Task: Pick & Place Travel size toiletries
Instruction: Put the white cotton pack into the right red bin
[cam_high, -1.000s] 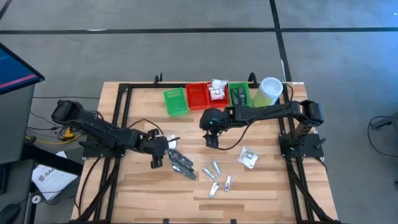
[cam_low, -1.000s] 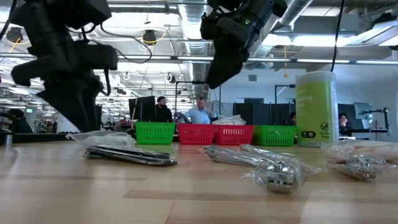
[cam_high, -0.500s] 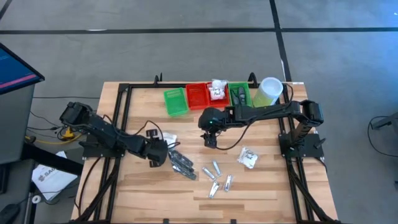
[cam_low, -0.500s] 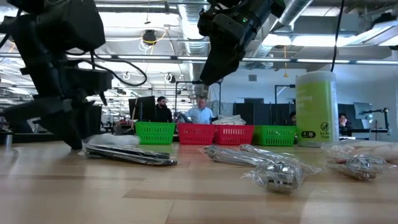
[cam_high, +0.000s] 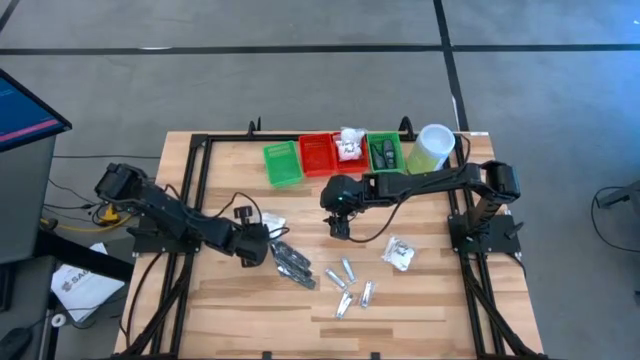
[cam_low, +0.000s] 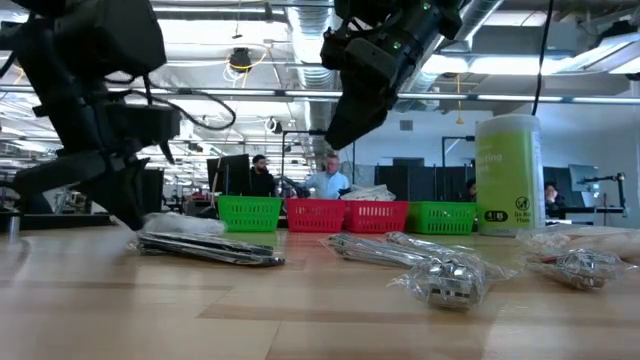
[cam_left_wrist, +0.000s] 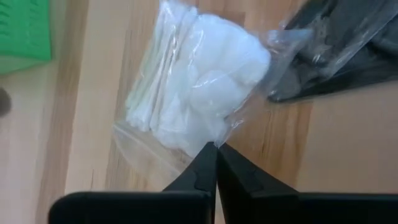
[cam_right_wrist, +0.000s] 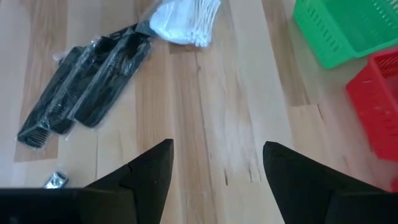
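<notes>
A clear bag of white soft packets (cam_left_wrist: 199, 81) (cam_high: 267, 224) lies flat on the table at left of centre. My left gripper (cam_left_wrist: 216, 155) (cam_high: 257, 240) is down at its edge, shut on the plastic. Bagged black narrow pieces (cam_high: 291, 263) (cam_right_wrist: 81, 81) lie just beside it. Small silver tubes (cam_high: 350, 285) and another clear packet (cam_high: 400, 252) lie toward the near right. My right gripper (cam_right_wrist: 217, 171) (cam_high: 340, 225) hangs open above the table's middle, holding nothing. My left gripper pinches the clear bag's loose plastic edge (cam_left_wrist: 217, 135) between its two fingertips, beside the white contents. The fingers come slanting down, low over the table (cam_low: 135, 220). The bag lies on the wood, slack. Whether one layer or several is caught, I cannot tell.
Along the far edge stand a green tray (cam_high: 282, 163), two red trays (cam_high: 320, 155) and another green tray (cam_high: 385, 152), with a tall pale green cylinder (cam_high: 432, 147) at their right. People show in the room beyond the table.
My left gripper has come down slightly to table height at the white packet's edge. The right arm has shifted only slightly. The bags and tubes lie where they were.
</notes>
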